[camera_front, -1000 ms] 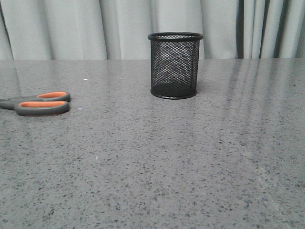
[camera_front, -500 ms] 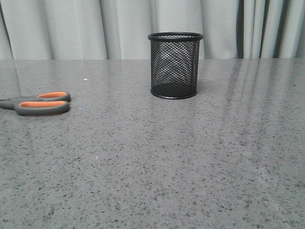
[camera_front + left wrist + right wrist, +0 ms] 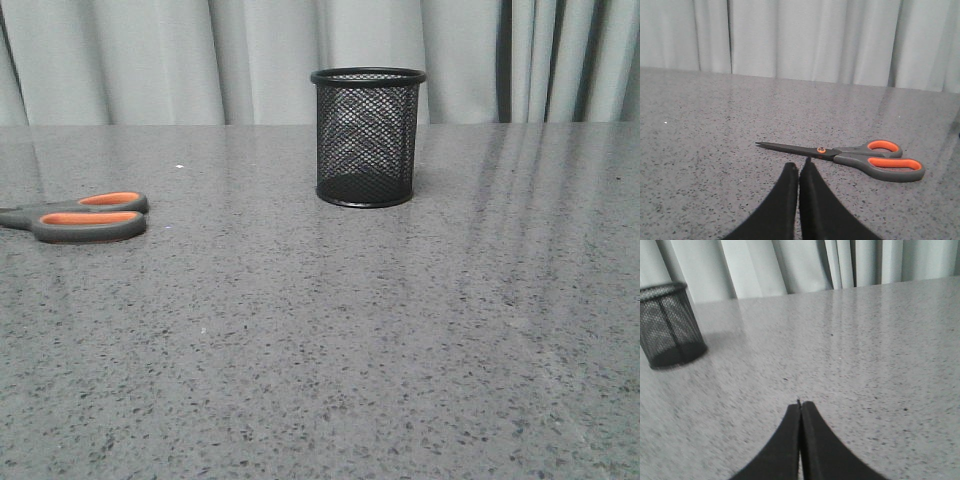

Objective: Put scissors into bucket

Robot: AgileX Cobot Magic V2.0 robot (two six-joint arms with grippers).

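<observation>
The scissors [image 3: 82, 217] are laid flat on the grey speckled worktop [image 3: 330, 330] at the far left of the front view, handles toward the middle, blades cut off by the frame edge. The bucket [image 3: 367, 137] is stood upright near the back centre, well apart from the scissors. In the left wrist view the left fingers [image 3: 791, 187] are seen pressed together, empty, just short of the scissors' [image 3: 850, 157] closed blades. The right fingers [image 3: 792, 427] are likewise closed on nothing, over bare worktop, with the bucket [image 3: 668, 325] off to one side. Pale curtains [image 3: 150, 60] are hung behind.
</observation>
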